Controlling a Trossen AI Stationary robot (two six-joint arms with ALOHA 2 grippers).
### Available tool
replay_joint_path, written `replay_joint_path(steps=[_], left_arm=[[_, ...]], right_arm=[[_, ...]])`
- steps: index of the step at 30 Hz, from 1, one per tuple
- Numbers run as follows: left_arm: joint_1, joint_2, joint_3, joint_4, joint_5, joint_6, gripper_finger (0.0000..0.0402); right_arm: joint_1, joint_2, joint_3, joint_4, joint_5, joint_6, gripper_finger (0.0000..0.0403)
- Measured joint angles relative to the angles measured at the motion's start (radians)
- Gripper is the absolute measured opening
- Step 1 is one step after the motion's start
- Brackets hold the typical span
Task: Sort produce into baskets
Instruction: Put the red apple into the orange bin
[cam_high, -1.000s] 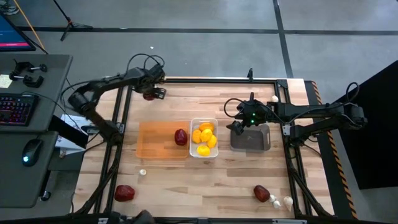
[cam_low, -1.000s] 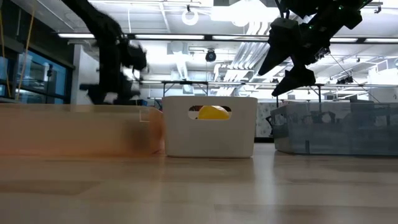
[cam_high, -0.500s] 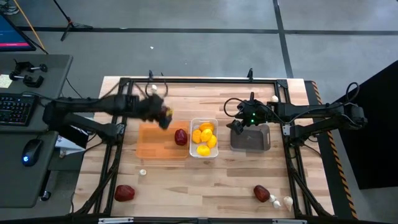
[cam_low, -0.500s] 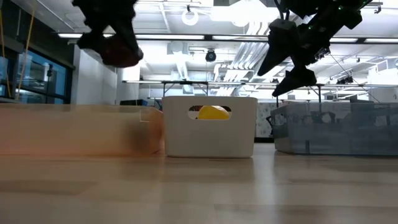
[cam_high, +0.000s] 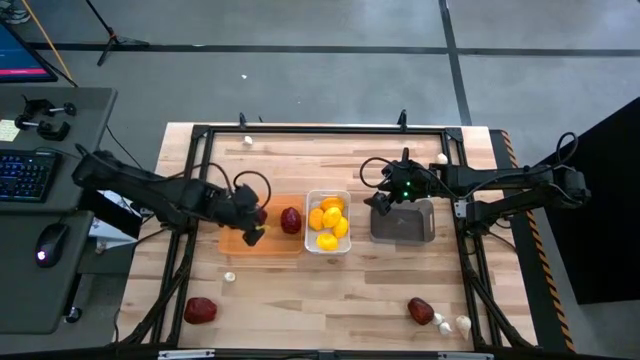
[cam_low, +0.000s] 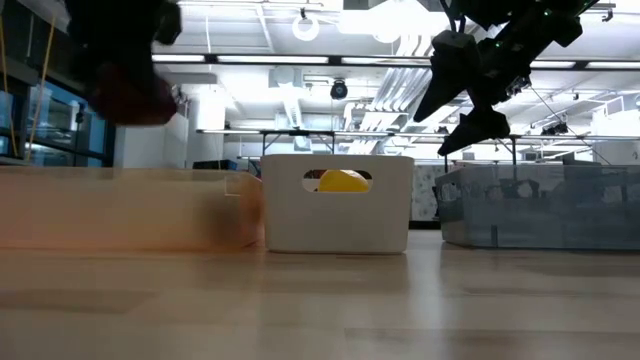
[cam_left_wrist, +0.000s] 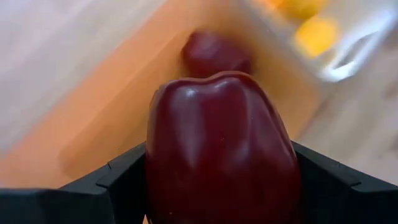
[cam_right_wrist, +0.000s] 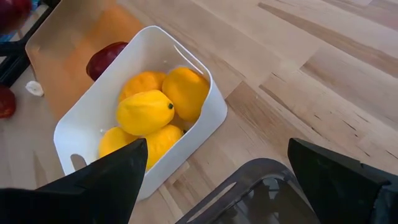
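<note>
My left gripper (cam_high: 250, 218) hangs over the orange tray (cam_high: 236, 240), shut on a dark red pepper-like piece (cam_left_wrist: 221, 143). It shows blurred in the low view (cam_low: 128, 92). Another dark red piece (cam_high: 291, 220) lies in the tray. The white bin (cam_high: 311, 200) holds several yellow lemons (cam_right_wrist: 145, 112). My right gripper (cam_high: 384, 202) is open and empty, above the left end of the dark grey bin (cam_high: 410, 228). My left gripper pinches the dark red piece by its two opposite sides (cam_left_wrist: 155, 174) between its two fingers (cam_left_wrist: 121, 180). The piece is lifted clear above the orange tray.
Loose dark red pieces lie near the table's front at the left (cam_high: 200, 310) and right (cam_high: 420, 311). White garlic bulbs lie at the front left (cam_high: 229, 277), front right (cam_high: 462, 323) and by the far edge (cam_high: 247, 141).
My left gripper has carried the dark red piece from near the table's far edge toward the near edge, and now stands over the orange tray. The piece has stayed in the hold, clear of the table.
</note>
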Motion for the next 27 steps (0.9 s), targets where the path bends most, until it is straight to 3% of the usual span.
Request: replay_joint_path(steps=[6,17,23,27], left_arm=[[0.001,-0.002,-0.062,0.008,0.037,-0.062,0.0303],[0.097,-0.002,-0.057,0.010,0.083,-0.014,0.0386],[0.142,-0.009,0.006,0.006,0.171,0.017,0.0394],[0.092,-0.021,0.015,-0.029,0.239,-0.008,0.0394]], right_arm=[[0.000,0.000,0.000,0.000,0.022,0.040,0.0378],[0.000,0.000,0.000,0.008,0.048,0.044,0.0378],[0.000,0.000,0.000,0.042,0.052,0.042,0.0378],[0.000,0.000,0.000,0.051,0.087,0.033,0.0378]])
